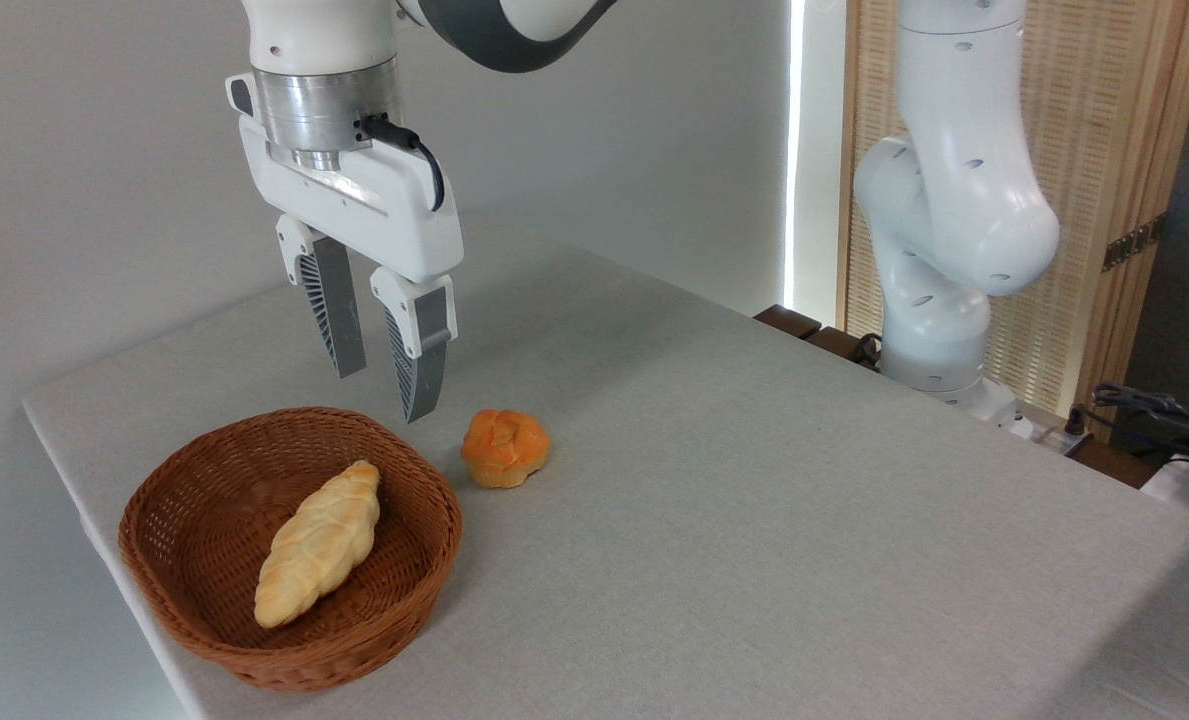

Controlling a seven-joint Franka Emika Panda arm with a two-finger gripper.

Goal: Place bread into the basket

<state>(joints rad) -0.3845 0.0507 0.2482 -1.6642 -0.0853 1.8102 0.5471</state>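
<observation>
I see my gripper (pixel 384 395) empty, fully open, above the basket (pixel 204 560) rim, bun (pixel 504 447) beside it on the bench (pixel 754 500).

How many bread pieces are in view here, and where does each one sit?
2. The braided loaf lies inside the basket. The orange bun sits on the table just right of the basket, outside it. Nothing looks hidden.

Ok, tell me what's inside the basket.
Inside the basket lies one pale braided loaf, resting diagonally on the woven bottom. The bun sits outside on the table, right of the rim. The near wall hides a strip of the bottom; whatever lies under the loaf is covered.
</observation>
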